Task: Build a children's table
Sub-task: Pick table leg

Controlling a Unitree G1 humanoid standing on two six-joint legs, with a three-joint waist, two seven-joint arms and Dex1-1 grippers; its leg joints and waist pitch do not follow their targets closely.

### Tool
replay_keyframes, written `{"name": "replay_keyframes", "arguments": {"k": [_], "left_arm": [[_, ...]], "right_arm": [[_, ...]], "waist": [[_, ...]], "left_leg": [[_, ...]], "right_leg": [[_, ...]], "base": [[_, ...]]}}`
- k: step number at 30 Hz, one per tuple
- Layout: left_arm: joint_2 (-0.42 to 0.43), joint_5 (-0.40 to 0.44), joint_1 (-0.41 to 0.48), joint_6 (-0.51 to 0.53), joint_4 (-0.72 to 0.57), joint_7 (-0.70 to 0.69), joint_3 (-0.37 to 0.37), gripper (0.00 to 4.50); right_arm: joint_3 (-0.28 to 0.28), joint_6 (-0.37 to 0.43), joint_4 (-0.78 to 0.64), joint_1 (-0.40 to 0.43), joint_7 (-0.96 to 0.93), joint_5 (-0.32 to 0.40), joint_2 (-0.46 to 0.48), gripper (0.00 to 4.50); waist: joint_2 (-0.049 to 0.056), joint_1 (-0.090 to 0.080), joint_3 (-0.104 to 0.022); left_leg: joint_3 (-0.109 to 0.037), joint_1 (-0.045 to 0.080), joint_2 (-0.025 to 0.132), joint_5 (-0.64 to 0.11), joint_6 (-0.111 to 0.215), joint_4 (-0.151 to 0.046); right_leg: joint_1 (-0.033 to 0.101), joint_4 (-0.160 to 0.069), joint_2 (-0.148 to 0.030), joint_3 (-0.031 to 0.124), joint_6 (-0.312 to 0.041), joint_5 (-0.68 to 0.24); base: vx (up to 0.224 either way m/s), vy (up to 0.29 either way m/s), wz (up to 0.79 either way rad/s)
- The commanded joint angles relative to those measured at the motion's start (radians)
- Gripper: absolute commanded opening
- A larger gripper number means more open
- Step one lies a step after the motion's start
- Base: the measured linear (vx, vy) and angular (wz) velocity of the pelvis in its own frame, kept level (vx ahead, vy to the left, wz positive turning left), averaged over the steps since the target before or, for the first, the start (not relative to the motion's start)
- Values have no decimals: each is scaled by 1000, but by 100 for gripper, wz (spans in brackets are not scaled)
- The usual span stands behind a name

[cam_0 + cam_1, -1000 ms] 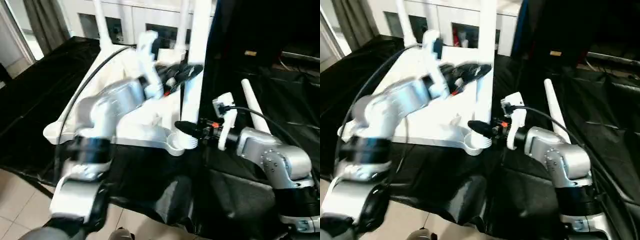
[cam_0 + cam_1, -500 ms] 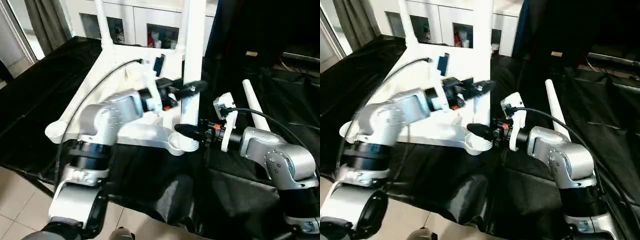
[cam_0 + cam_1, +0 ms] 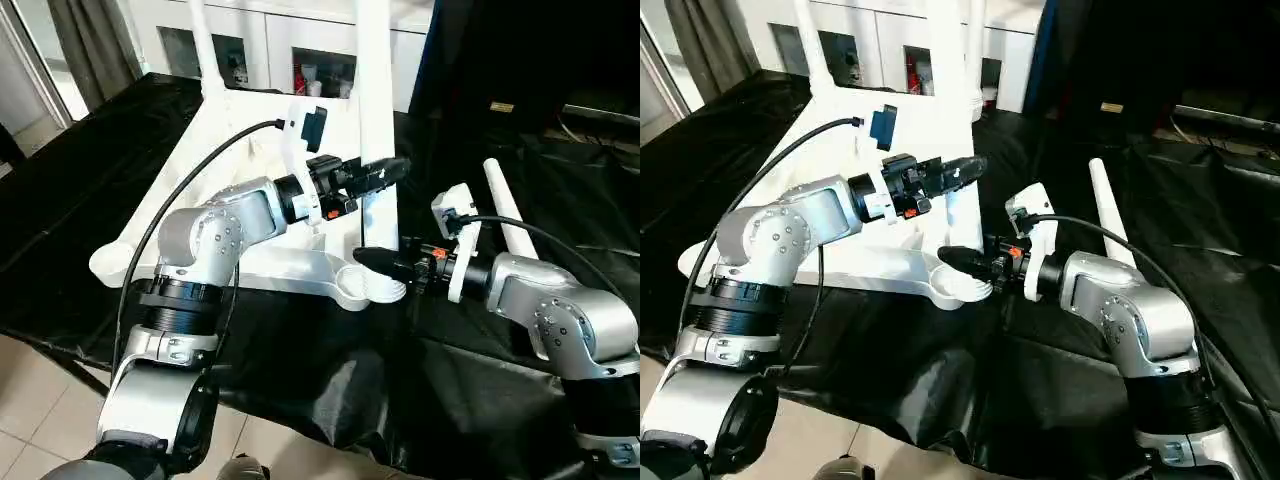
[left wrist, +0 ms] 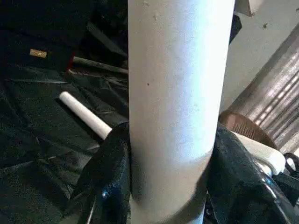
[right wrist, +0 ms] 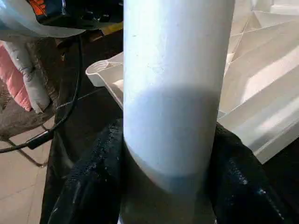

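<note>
The white table top [image 3: 285, 268] lies upside down on black cloth. A white leg [image 3: 372, 90] is held upright beside its near right corner socket [image 3: 372, 287]. My left gripper [image 3: 385, 172] is shut on this leg about halfway up, its black fingers [image 4: 110, 177] pressing the tube [image 4: 173, 107] from both sides. Lower down, near the socket, my right gripper [image 3: 378, 262] is shut on the same leg [image 5: 173, 70]. Another leg [image 3: 200, 45] stands upright at the far left corner. A loose leg [image 3: 505, 215] lies on the cloth to the right.
White cabinets [image 3: 265, 40] stand behind the table. The black cloth [image 3: 80, 180] drapes down at the front to a tiled floor [image 3: 40, 410]. My right forearm [image 3: 560, 310] lies close to the loose leg. A pink object [image 5: 18, 70] sits low beside the cloth.
My left arm has swung in and settled, its fingers closing around the upright leg. The leg now stands straighter. My right gripper has kept its hold near the socket.
</note>
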Motion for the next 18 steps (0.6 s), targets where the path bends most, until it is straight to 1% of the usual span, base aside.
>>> {"name": "replay_keyframes", "arguments": {"k": [1,2,3,5,6,7,8,11,13,14,18], "left_arm": [[11,-2,-31,5,-37,-12,4,188],[13,0,-29,6,-43,-19,-6,188],[17,2,-26,7,-51,-28,-19,188],[23,5,-23,10,-65,-46,-41,188],[28,8,-22,13,-75,-64,-62,188],[32,15,-22,10,-76,-74,-75,188],[37,22,-23,7,-74,-81,-86,188],[44,34,-25,3,-71,-93,-101,188],[45,36,-26,5,-74,-98,-106,188],[47,37,-25,5,-76,-101,-109,188],[61,39,-18,0,-87,-118,-127,188]], "right_arm": [[32,9,-54,9,43,15,-13,250],[32,12,-57,10,42,17,-12,250],[30,18,-59,11,40,22,-11,266],[29,17,-54,7,33,17,-12,272],[30,13,-46,0,30,8,-14,297],[28,14,-41,-5,32,9,-15,304],[27,22,-37,-11,33,14,-15,306],[27,35,-35,-17,38,21,-18,306],[30,41,-35,-19,44,23,-22,306],[32,42,-36,-19,46,23,-23,306],[34,51,-32,-27,44,22,-26,306]], "waist": [[-21,1,-76],[-19,2,-76],[-17,1,-77],[-17,1,-77],[-16,1,-76],[-16,0,-76],[-20,0,-76],[-17,1,-76],[-17,0,-75],[-20,0,-75],[-18,1,-76]], "left_leg": [[17,0,-1,17,43,-53],[17,0,0,18,42,-54],[16,0,1,22,43,-53],[16,-1,1,24,46,-53],[16,0,1,22,44,-53],[17,0,1,16,41,-54],[18,0,0,16,40,-54],[17,1,1,13,38,-54],[17,1,1,6,34,-55],[17,1,1,5,34,-55],[17,0,1,10,30,-55]], "right_leg": [[71,-63,-52,38,-244,186],[71,-62,-53,38,-243,182],[70,-61,-52,38,-241,186],[70,-60,-52,38,-239,192],[69,-61,-53,38,-239,185],[68,-62,-53,38,-240,174],[69,-62,-52,38,-239,169],[68,-62,-53,38,-237,162],[68,-64,-53,38,-234,152],[68,-64,-53,38,-233,151],[68,-63,-53,38,-231,150]], "base": [[0,0,0],[0,0,0],[0,0,0],[0,0,0],[0,0,0],[0,0,0],[0,0,0],[0,0,0],[0,0,0],[0,0,0],[0,0,0]]}}
